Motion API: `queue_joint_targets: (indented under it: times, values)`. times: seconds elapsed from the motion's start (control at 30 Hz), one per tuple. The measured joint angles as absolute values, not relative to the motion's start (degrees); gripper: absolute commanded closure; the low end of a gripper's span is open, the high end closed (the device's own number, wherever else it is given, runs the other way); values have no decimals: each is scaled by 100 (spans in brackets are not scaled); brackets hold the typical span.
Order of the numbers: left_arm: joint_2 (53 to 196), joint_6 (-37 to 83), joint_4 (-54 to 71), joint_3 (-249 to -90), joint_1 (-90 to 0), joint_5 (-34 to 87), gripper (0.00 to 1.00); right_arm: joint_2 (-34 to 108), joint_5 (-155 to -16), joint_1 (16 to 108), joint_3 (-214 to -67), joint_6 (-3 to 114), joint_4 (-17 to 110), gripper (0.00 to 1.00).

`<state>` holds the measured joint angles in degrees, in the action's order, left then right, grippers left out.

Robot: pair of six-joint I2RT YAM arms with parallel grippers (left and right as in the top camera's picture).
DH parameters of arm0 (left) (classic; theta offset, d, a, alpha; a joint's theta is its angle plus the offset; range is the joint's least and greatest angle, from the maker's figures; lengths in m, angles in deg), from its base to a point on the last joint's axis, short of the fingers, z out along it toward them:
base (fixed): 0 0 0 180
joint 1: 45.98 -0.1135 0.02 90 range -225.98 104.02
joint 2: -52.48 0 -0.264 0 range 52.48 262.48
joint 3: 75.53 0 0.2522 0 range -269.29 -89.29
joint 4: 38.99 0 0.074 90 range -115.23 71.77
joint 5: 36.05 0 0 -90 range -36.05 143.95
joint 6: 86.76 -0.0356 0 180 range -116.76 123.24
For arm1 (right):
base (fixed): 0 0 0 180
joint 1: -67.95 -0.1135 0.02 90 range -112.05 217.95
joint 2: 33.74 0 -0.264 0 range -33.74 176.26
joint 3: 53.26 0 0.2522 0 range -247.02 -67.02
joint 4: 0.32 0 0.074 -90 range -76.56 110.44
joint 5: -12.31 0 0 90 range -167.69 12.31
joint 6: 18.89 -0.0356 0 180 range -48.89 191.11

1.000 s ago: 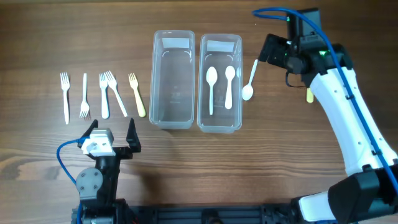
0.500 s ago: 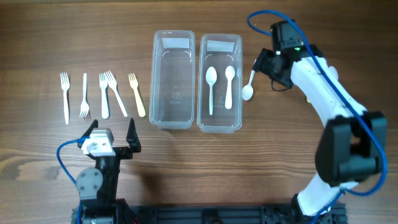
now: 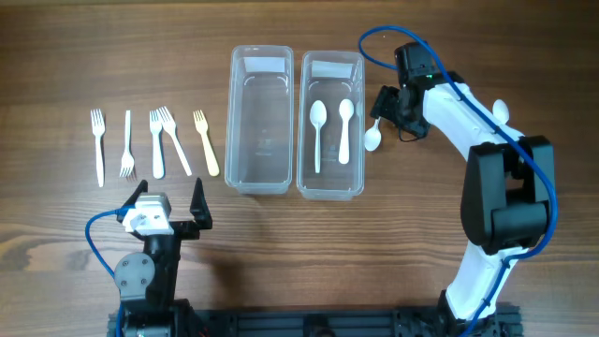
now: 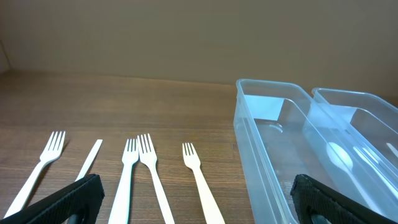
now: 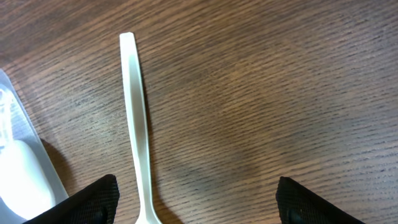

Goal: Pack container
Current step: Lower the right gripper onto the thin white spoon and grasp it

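- Left container (image 3: 261,120): clear plastic, on the wooden table (image 3: 75,56) at centre, long side running away from the robot. Nothing in it.
- Right container (image 3: 331,178): same type, just beside the left one, walls nearly touching. Holds two white spoons (image 3: 318,122), side by side, bowls at the far end.
- Loose spoon (image 3: 373,138): white, flat on the table just beside the right container's outer wall. Its bowl is toward the robot and its handle points away, slightly tilted.
- Right gripper (image 3: 382,101): low over the handle end of the loose spoon. In the right wrist view the spoon handle (image 5: 135,118) lies on the wood between the two black fingers (image 5: 93,199), nearer the one on the container side. The fingers are spread wide and hold nothing; I see no contact with the handle.
- The rounded corner of the right container (image 5: 15,165) shows at the left edge of the right wrist view.
- Forks (image 3: 156,140): five in a row on the table left of the containers, tines away from the robot except the second from the left, which is reversed. Four are white; the one nearest the containers is pale yellow (image 3: 206,142). Two in the middle lie close, handles diverging.
- Left gripper (image 3: 169,198): at the near table edge, well apart from the forks, fingers spread, empty.
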<state>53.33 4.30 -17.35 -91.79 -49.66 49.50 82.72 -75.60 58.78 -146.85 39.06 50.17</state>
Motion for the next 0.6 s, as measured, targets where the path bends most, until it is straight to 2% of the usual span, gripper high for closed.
queue_joint_targets:
  times: [0.6]
  values:
    - [5333, 430, -1735, -9179, -4966, 4952, 0, 8272, -7597, 5878, -14406, 4061, 4700, 25]
